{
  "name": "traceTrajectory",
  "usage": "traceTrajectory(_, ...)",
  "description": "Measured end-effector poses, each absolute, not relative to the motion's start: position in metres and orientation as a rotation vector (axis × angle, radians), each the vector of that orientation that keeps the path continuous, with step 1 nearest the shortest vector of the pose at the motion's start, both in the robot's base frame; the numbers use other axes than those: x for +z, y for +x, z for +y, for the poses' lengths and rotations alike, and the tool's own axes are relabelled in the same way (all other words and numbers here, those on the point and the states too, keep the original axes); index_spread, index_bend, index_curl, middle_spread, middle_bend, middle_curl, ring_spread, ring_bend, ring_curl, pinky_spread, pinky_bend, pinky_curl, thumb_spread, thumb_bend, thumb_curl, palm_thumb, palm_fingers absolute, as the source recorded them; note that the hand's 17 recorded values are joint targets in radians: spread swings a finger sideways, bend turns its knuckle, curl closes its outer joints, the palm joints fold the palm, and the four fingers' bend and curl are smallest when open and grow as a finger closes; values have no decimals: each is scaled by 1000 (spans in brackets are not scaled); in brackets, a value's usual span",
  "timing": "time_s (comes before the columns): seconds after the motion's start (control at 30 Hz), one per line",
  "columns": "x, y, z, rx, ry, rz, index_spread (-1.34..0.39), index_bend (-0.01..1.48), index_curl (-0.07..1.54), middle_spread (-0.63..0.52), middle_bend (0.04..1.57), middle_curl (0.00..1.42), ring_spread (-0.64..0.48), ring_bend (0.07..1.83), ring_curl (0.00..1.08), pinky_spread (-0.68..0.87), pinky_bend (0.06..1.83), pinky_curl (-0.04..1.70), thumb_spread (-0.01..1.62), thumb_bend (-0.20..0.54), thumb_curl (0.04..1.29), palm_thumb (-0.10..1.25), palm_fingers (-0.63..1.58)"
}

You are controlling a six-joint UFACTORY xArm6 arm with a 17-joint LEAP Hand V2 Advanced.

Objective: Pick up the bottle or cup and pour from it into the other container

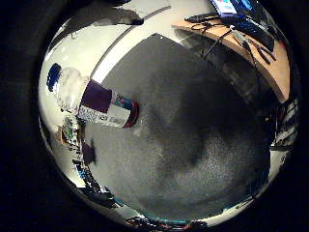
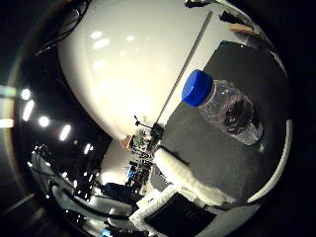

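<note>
A clear plastic bottle (image 1: 95, 100) with a blue cap and a purple label rests on a dark grey mat (image 1: 183, 135), near the mat's edge. I cannot tell whether it stands or lies. In the right thumb side palm view the bottle (image 2: 227, 104) shows with its blue cap toward the white table. A white finger of my hand (image 2: 183, 173) reaches in over the mat, fairly straight, a short way from the bottle and not touching it.
The mat lies on a white table (image 2: 128, 69). A wooden desk (image 1: 261, 53) with a monitor and a keyboard stands beyond the mat. Cluttered room items show at the table's far side (image 2: 143, 138).
</note>
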State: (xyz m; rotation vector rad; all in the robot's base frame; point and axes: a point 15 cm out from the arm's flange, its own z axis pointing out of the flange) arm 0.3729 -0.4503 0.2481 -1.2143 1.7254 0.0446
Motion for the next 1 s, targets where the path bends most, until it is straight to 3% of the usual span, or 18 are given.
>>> traceTrajectory(0.7, 206, 407, -416, 162, -1247, 1673, -228, 162, 296, -19, 440, 386, 58, 680, 216, 394, 915, -7, 1058, -24, 311, 504, 193)
traceTrajectory(0.9, 201, 421, -398, 202, -1282, 1655, -229, 180, 306, -39, 443, 385, 34, 725, 220, 379, 910, -9, 1049, -24, 317, 518, 278)
traceTrajectory(1.0, 200, 427, -383, 243, -1314, 1633, -238, 192, 323, -67, 493, 400, -2, 788, 227, 292, 915, -16, 1044, -19, 323, 549, 432)
